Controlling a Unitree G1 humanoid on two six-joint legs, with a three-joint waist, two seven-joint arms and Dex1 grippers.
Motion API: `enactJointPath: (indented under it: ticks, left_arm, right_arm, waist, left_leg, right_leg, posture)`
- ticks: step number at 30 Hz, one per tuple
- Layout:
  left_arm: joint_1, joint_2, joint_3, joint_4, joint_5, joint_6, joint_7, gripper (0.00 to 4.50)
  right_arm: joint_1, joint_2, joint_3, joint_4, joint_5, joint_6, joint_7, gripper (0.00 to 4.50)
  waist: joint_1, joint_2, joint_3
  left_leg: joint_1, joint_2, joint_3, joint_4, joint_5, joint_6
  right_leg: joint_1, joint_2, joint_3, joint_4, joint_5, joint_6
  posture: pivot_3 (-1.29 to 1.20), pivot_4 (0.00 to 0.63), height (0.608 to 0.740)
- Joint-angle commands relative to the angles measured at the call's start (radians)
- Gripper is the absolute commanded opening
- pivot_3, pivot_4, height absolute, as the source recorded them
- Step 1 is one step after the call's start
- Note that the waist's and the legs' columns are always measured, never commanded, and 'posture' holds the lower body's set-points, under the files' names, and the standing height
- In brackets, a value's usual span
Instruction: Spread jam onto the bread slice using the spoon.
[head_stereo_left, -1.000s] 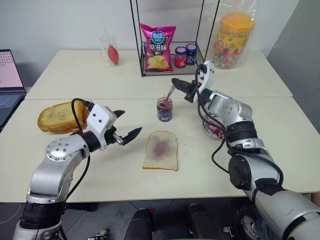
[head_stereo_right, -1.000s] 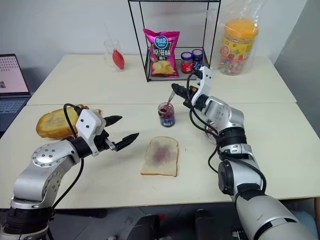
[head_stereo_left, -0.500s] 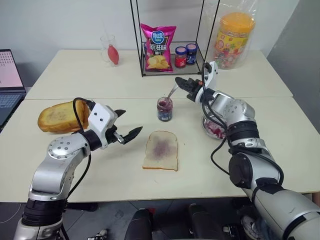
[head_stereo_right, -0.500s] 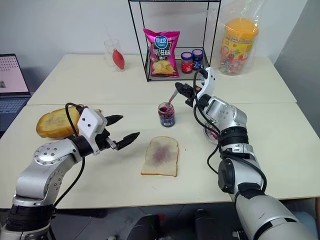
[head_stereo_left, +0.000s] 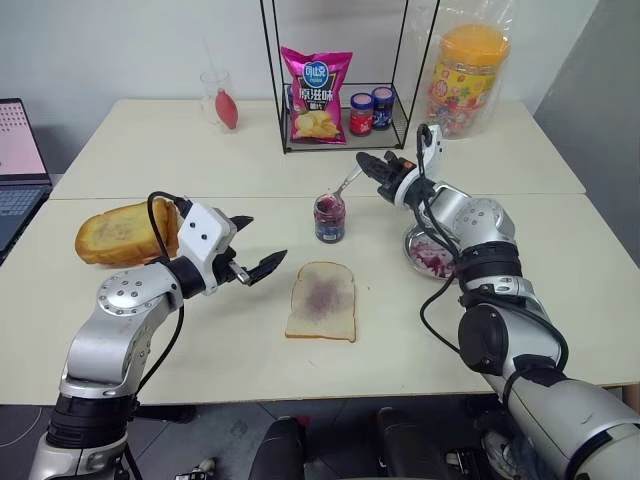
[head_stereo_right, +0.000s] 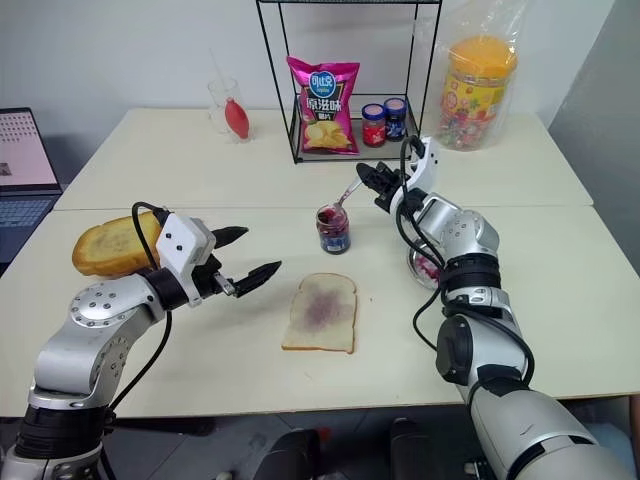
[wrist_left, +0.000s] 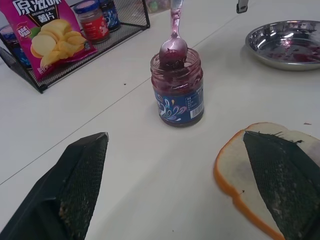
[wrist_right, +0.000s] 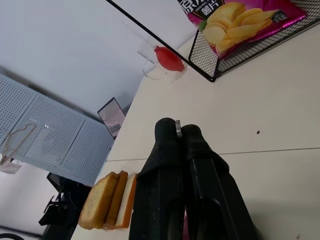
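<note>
Right gripper (head_stereo_left: 378, 165) clamped on the spoon (head_stereo_left: 347, 184) handle, held above the counter (head_stereo_left: 180, 340) just beside the wire rack (head_stereo_left: 335, 75); spoon slants down from the gripper, bowl sitting at the mouth of the open jam jar (head_stereo_left: 329, 217). Left wrist view shows the spoon bowl (wrist_left: 173, 48) coated purple-red, right at the jar rim. Jam (wrist_left: 176, 85) fills most of the jar, more of it as a thin purple smear at the centre of the bread slice (head_stereo_left: 322, 300). Bread slice lies flat on the counter, near the jar on the robot's side, not touching it. Left gripper (head_stereo_left: 255, 245) released, fingers spread wide, nothing between them, hovering over the counter to the left of the bread slice, pointing toward it. Stack of toasted slices (head_stereo_left: 118, 233) sits behind the left arm near the counter's left edge. Metal dish (head_stereo_left: 432, 250) with purple residue sits right of the jar, under the right forearm. Rack holds a pink chip bag (head_stereo_left: 316, 95) and three small lidded jars (head_stereo_left: 371, 110). Far side of the counter: a clear glass with a red object (head_stereo_left: 220, 98) on the left, a big candy jar with orange lid (head_stereo_left: 464, 78) on the right. Laptop (head_stereo_left: 17, 170) at the far left edge.
</note>
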Motion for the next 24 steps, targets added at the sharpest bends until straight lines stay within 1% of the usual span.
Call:
enactJointPath:
  ticks: [1,13,24]
  left_arm:
    - [-0.02,-0.003,0.007,-0.018,-0.001,-0.021,0.0,4.5]
    - [-0.03,-0.006,0.004,-0.012,0.001,-0.022,-0.002,4.5]
    - [-0.031,-0.004,0.008,-0.01,-0.001,-0.023,-0.006,4.5]
  right_arm:
    - [-0.045,-0.009,-0.024,-0.016,0.036,-0.002,-0.008,0.02]
    - [-0.041,-0.011,-0.055,-0.006,0.068,0.005,-0.038,0.02]
    - [-0.041,-0.02,-0.08,-0.038,0.104,0.026,-0.057,0.02]
  waist:
    - [0.0,0.0,0.0]
    - [0.0,0.0,0.0]
    - [0.0,0.0,0.0]
  left_leg:
    - [0.0,0.0,0.0,0.0,0.0,0.0]
    - [0.0,0.0,0.0,0.0,0.0,0.0]
    - [0.0,0.0,0.0,0.0,0.0,0.0]
  right_leg:
    - [0.0,0.0,0.0,0.0,0.0,0.0]
    - [0.0,0.0,0.0,0.0,0.0,0.0]
    - [0.0,0.0,0.0,0.0,0.0,0.0]
  posture:
    - [0.0,0.15,0.74]
    - [0.0,0.15,0.74]
    - [0.0,0.15,0.74]
